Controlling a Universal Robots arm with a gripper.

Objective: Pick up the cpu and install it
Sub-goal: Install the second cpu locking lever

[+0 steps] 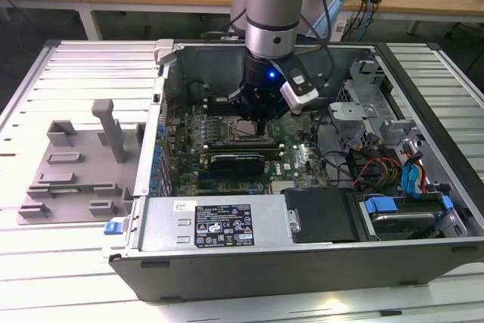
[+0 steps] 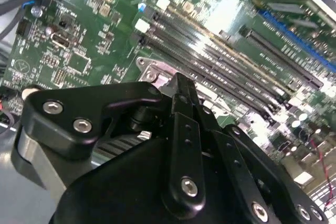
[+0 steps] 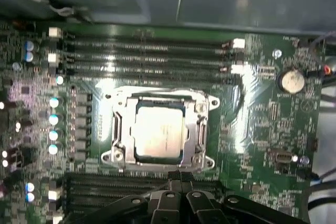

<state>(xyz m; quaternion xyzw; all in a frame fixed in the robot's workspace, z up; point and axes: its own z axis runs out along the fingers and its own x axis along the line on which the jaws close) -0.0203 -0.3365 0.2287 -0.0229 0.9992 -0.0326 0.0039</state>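
Note:
The cpu (image 3: 158, 132), a flat square chip with a silvery top, lies in the silver metal socket frame (image 3: 202, 129) on the green motherboard (image 3: 262, 108). The exterior view has it (image 1: 244, 126) inside the open computer case, just under the arm's tool. My gripper (image 3: 179, 174) hovers above the board beside the socket, over the memory slots, its black fingers (image 2: 181, 90) pressed together with nothing between them. It does not touch the chip. In the exterior view the gripper (image 1: 257, 115) hangs low over the socket.
The case wall (image 1: 227, 225) rings the board, with a power supply at the front and drive cages and cables (image 1: 386, 164) on the exterior view's right. A grey plastic tray (image 1: 76, 172) with raised blocks lies outside the case on the exterior view's left.

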